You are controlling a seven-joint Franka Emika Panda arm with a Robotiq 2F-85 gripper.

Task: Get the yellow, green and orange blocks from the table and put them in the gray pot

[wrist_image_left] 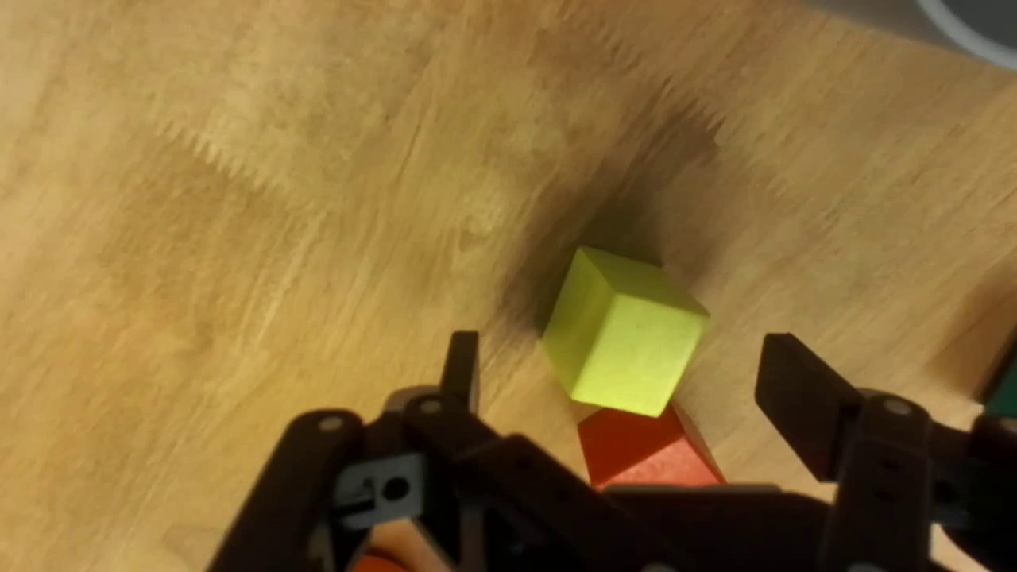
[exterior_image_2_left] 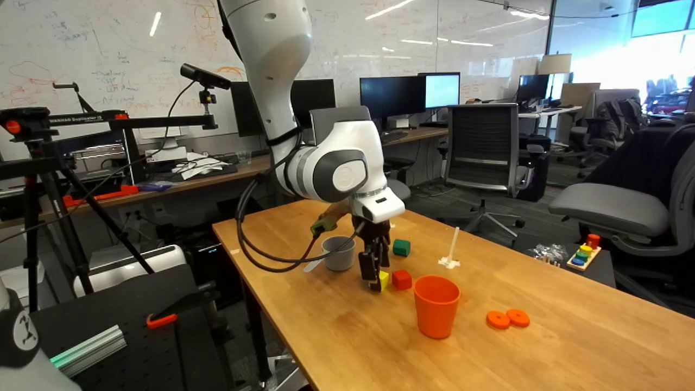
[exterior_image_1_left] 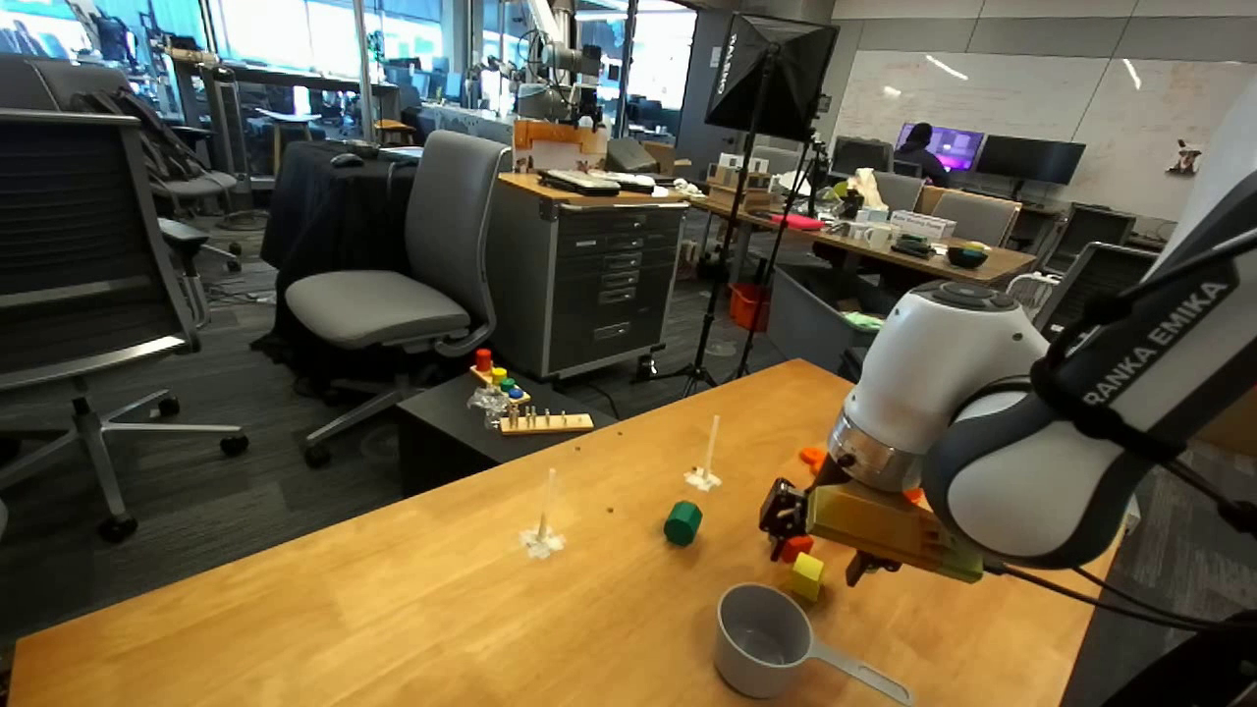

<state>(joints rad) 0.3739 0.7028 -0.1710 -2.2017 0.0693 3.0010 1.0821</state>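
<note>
We read gripper (wrist_image_left: 622, 361) as spread, grasping nothing
In wrist view, fingers (wrist_image_left: 802, 409) flank yellow block (wrist_image_left: 628, 342) left and right, apart from it; its far half lies beyond fingertips on table (wrist_image_left: 238, 238); no clear long axis
Orange-red block (wrist_image_left: 647, 454) just near side; green block (wrist_image_left: 1004, 391) right; gray pot (wrist_image_left: 957, 35) far right
We judge: advance farward slightly, then squeeze

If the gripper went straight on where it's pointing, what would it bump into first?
Probably the table: the open gripper points down with the yellow block seemingly between its fingers, though depth is unclear.
</note>
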